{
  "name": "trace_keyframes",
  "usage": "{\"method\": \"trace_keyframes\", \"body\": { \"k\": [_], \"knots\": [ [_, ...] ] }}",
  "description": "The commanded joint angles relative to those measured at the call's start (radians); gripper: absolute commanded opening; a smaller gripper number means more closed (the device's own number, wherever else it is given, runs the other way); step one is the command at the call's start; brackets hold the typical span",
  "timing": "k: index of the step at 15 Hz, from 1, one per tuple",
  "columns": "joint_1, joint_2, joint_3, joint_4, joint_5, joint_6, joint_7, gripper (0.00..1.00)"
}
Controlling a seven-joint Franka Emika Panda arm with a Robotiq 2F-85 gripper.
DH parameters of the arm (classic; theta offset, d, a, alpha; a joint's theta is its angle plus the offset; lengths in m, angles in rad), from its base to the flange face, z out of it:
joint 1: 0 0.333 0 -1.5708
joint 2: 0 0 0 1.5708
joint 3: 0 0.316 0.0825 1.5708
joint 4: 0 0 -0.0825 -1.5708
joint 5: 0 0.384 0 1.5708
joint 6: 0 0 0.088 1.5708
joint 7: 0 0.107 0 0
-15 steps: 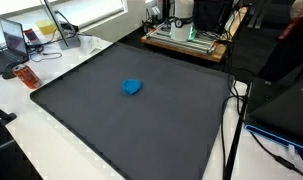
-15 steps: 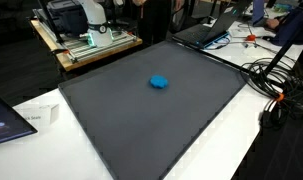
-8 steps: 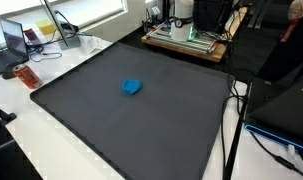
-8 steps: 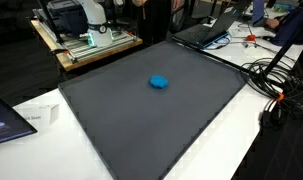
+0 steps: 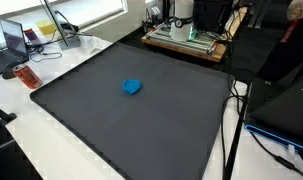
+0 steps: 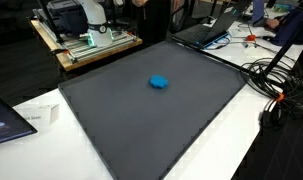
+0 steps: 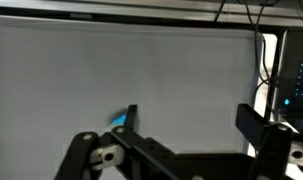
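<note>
On the dark mat (image 5: 101, 125) sits a blue lump (image 5: 132, 88); pincer (image 7: 189, 122) seemingly agape.

Exterior views high, oblique, share mat (image 5: 141, 130) (image 6: 141, 125); wrist view behind jaws.

Nothing has visibly changed; the blue object (image 5: 132, 87) has not moved.

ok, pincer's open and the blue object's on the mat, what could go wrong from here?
1. In the wrist view the blue object peeks from behind one finger, not centred in the open pincer; a straight descent might hit or shove it.
2. It looks small and rounded on the dark mat, so it may slip out.
3. Cables beside the mat could snag a wide swing.
</note>
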Motion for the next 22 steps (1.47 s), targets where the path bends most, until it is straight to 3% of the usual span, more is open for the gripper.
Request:
{"method": "trace_keyframes", "body": {
  "k": [1,3,12,22],
  "knots": [
    [0.0,0.15,-0.012,0.074,0.029,0.131,0.006,1.0],
    [-0.004,0.21,-0.027,0.086,0.01,0.201,-0.046,1.0],
    [-0.073,0.492,-0.111,0.232,0.047,0.264,-0.51,1.0],
    [-0.202,0.773,-0.072,0.384,0.2,0.248,-0.82,1.0]
  ]
}}
